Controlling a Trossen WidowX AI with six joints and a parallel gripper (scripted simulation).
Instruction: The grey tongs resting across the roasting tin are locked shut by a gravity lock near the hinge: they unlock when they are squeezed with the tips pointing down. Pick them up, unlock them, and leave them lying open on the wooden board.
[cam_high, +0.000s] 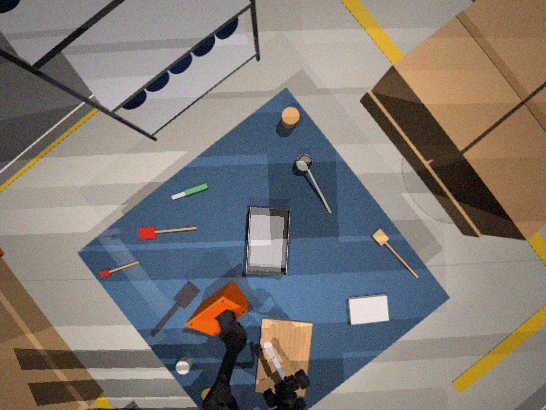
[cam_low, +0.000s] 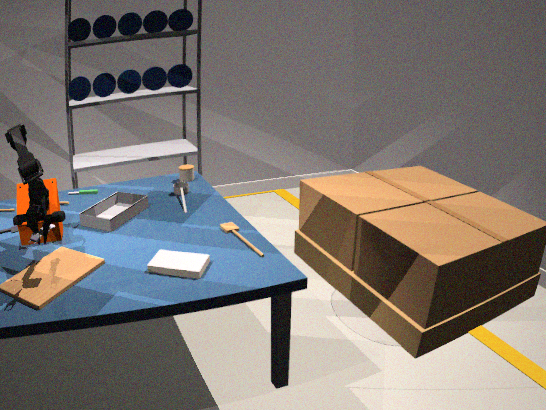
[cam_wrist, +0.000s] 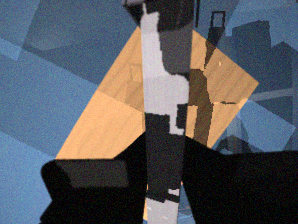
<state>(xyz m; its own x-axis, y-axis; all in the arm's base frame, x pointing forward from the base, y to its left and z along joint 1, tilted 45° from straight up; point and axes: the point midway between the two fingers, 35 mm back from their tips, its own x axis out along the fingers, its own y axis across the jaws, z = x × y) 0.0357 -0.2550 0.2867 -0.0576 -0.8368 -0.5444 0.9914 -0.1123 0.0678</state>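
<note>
The grey tongs (cam_high: 272, 354) (cam_wrist: 164, 94) are held above the wooden board (cam_high: 298, 345) (cam_low: 75, 265) (cam_wrist: 92, 122). In the wrist view they run as one narrow bar down the middle, with a dark end at the top; their arms look together. My gripper (cam_high: 284, 378) (cam_wrist: 160, 134) is shut on them. In the exterior view the tongs are too small to make out. Whether their lock is released cannot be told. The roasting tin (cam_high: 288, 242) (cam_low: 95, 221) stands mid-table with nothing across it.
An orange block (cam_high: 212, 315) (cam_low: 54, 192) stands beside the arm, left of the board. A white block (cam_high: 368, 309) (cam_low: 178, 262) lies right of the board. A wooden spatula (cam_high: 381, 237) (cam_low: 230, 227), a ladle (cam_high: 304, 163) and red-headed tools (cam_high: 147, 233) lie farther off.
</note>
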